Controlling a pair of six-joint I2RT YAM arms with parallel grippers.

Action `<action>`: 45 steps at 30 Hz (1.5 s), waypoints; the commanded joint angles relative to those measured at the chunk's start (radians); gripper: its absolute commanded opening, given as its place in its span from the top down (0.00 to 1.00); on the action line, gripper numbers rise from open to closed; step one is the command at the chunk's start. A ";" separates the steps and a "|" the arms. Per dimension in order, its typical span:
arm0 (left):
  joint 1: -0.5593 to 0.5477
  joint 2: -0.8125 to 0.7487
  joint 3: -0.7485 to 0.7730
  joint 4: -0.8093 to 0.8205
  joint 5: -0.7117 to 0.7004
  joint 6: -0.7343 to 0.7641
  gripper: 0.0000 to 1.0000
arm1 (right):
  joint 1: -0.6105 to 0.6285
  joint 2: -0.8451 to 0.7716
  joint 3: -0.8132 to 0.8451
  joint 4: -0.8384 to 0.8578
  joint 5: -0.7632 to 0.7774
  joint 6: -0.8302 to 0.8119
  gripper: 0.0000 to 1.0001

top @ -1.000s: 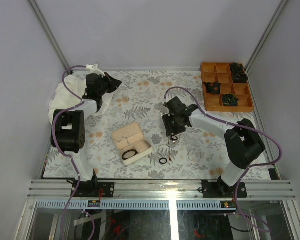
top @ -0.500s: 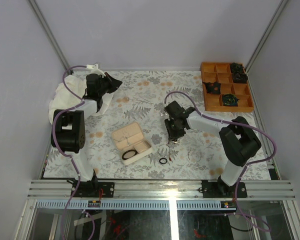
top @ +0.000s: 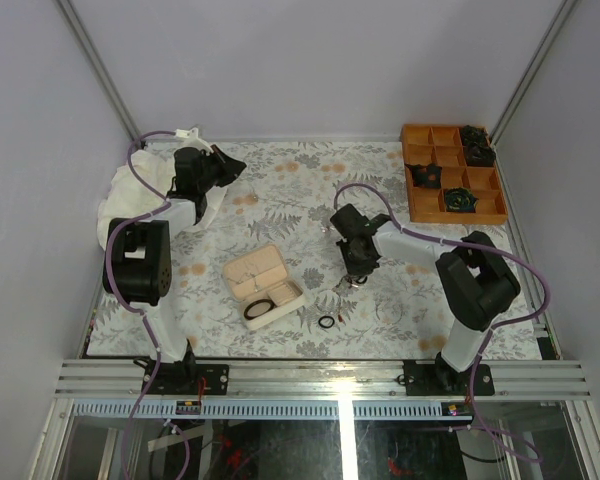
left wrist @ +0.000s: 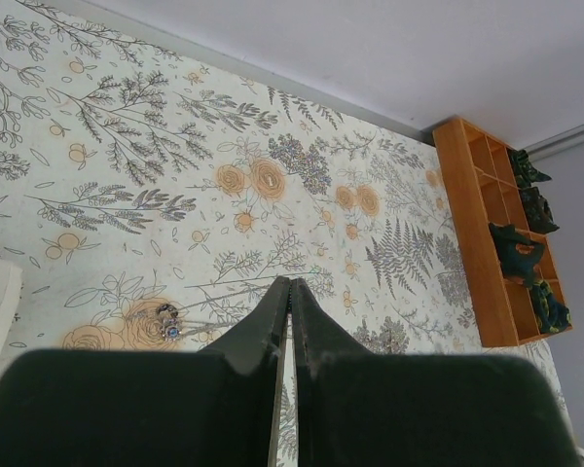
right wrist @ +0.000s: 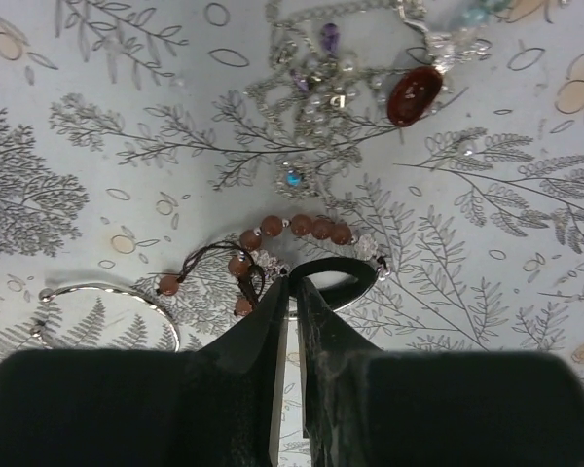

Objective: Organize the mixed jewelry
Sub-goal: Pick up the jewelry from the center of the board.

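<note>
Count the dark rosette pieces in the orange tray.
4 rosettes, all in the orange tray: one in its far right corner, one just nearer than that, one mid-left, one toward the near edge. The tray's walls could hide smaller ones.

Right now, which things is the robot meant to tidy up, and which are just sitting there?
For the job:
brown bead bracelet
silver bangle
chain tangle with red stone
black ring

Just lying about:
orange tray
dark rosettes in it
white cloth
</note>
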 commanded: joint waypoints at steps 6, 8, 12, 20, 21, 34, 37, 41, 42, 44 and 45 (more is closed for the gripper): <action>-0.005 0.013 0.034 0.039 0.011 0.011 1.00 | -0.067 -0.017 -0.001 -0.043 0.089 -0.006 0.88; -0.006 0.014 0.031 0.039 0.008 0.011 1.00 | -0.083 -0.030 -0.008 -0.051 0.103 -0.008 0.88; -0.011 0.013 0.035 0.036 0.008 0.013 1.00 | -0.124 -0.056 -0.014 -0.057 0.115 -0.015 0.88; -0.013 0.017 0.039 0.034 0.007 0.014 1.00 | -0.138 -0.088 -0.005 -0.055 0.128 -0.030 0.88; -0.011 0.016 0.039 0.034 0.008 0.014 1.00 | -0.142 -0.088 -0.006 -0.056 0.132 -0.033 0.88; -0.016 0.016 0.041 0.031 0.007 0.017 1.00 | -0.155 -0.172 -0.016 0.008 0.016 -0.052 0.88; -0.019 0.017 0.044 0.030 0.012 0.019 1.00 | -0.155 -0.185 -0.020 0.019 0.004 -0.055 0.88; -0.028 0.020 0.053 0.019 0.015 0.034 1.00 | -0.155 -0.195 -0.015 0.028 -0.001 -0.059 0.88; -0.030 0.020 0.054 0.016 0.015 0.038 1.00 | -0.155 -0.197 -0.014 0.027 -0.001 -0.060 0.88; -0.033 0.018 0.049 0.010 0.011 0.044 1.00 | -0.155 -0.199 -0.011 0.030 -0.004 -0.062 0.88; -0.033 0.016 0.042 0.010 0.013 0.044 1.00 | -0.155 -0.202 -0.013 0.031 -0.008 -0.063 0.88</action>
